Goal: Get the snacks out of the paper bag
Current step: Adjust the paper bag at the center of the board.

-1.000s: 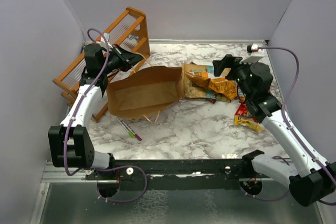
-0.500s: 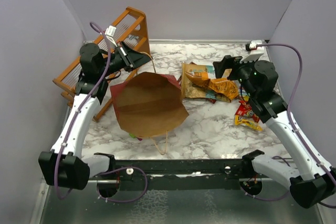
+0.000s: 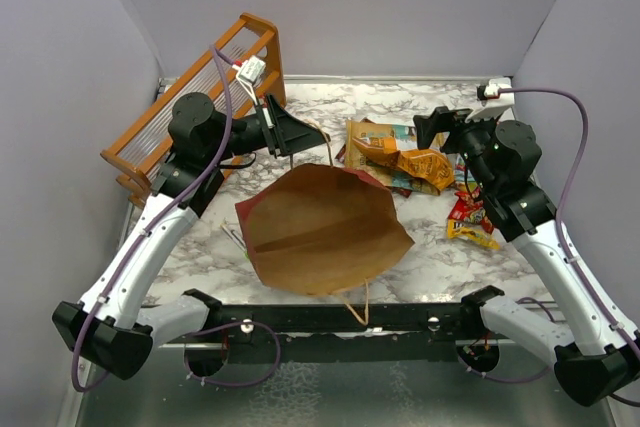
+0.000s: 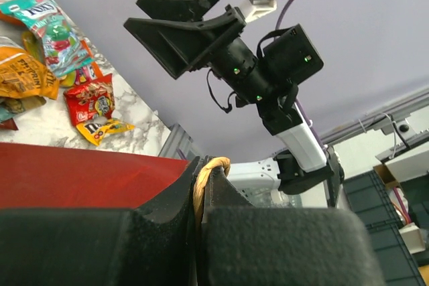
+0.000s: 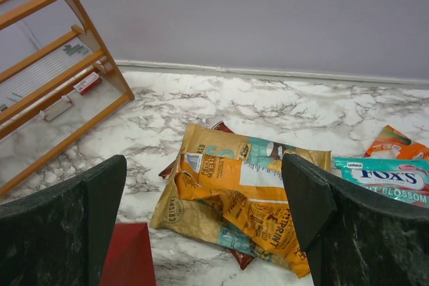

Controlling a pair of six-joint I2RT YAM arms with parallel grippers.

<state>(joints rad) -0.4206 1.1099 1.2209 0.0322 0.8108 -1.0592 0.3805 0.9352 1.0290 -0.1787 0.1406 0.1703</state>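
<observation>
The paper bag [image 3: 325, 232] hangs tilted over the table's middle, its brown inside facing up and its dark red outside [image 4: 80, 175] showing in the left wrist view. My left gripper [image 3: 300, 135] is shut on the bag's tan twisted handle [image 4: 212, 164], which is pinched between the fingertips. The bag's other handle [image 3: 358, 302] dangles at its near edge. The snacks [image 3: 400, 159] lie in a pile on the marble right of the bag: tan and orange packets [image 5: 248, 192], a teal one [image 5: 392, 180], and red and yellow ones [image 3: 470, 222]. My right gripper [image 3: 437, 127] hovers open over the pile, holding nothing.
An orange wooden rack [image 3: 195, 97] stands at the back left, behind the left arm, and shows again [image 5: 60, 65] in the right wrist view. Purple walls close in the table on three sides. The arms' base rail [image 3: 340, 322] runs along the near edge.
The left arm has lifted the bag by its handle and carried it right and nearer. The bag went from upright to hanging tilted, and now covers part of the markers. The right gripper drifted slightly right.
</observation>
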